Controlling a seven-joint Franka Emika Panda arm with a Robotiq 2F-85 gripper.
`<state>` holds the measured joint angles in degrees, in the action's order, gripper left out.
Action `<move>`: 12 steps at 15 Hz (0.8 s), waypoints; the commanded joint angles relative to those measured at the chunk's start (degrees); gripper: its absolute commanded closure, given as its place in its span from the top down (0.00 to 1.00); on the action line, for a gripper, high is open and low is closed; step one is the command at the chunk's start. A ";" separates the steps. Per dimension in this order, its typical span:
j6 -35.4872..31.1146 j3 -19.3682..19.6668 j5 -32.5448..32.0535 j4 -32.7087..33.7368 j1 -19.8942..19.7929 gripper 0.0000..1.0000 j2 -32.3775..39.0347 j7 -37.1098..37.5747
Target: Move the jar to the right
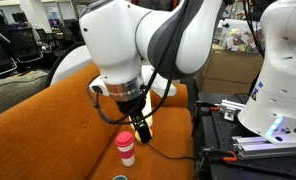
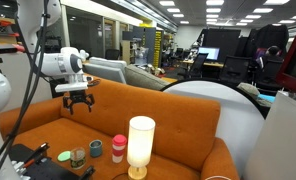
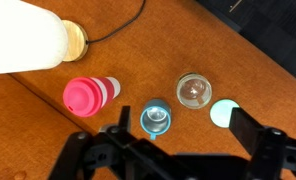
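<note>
The jar (image 3: 194, 90) is small, squat and glassy, and stands upright on the orange couch seat (image 3: 138, 60). In an exterior view it is dull olive (image 2: 78, 156). A light teal disc (image 3: 225, 113) lies on one side of it and a blue-rimmed cup (image 3: 156, 118) stands on the other. My gripper (image 3: 183, 132) is open and empty. It hangs well above the jar (image 2: 78, 103), with nothing between the fingers. In an exterior view my arm fills the frame, the gripper (image 1: 138, 125) points down, and the jar is hidden.
A pink-topped white tumbler (image 3: 88, 95) (image 2: 118, 148) (image 1: 125, 148) stands beyond the cup. A tall white cylinder lamp (image 3: 28, 40) (image 2: 140, 145) on a wooden base stands beyond that, with a cable trailing over the seat. The couch back (image 2: 138, 100) rises behind the row.
</note>
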<state>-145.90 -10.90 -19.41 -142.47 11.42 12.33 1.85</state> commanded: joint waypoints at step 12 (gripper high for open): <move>-11.18 0.30 5.52 4.58 -1.62 1.00 19.03 -14.10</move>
<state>-158.40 -10.89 -14.62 -140.13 10.25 28.49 -10.33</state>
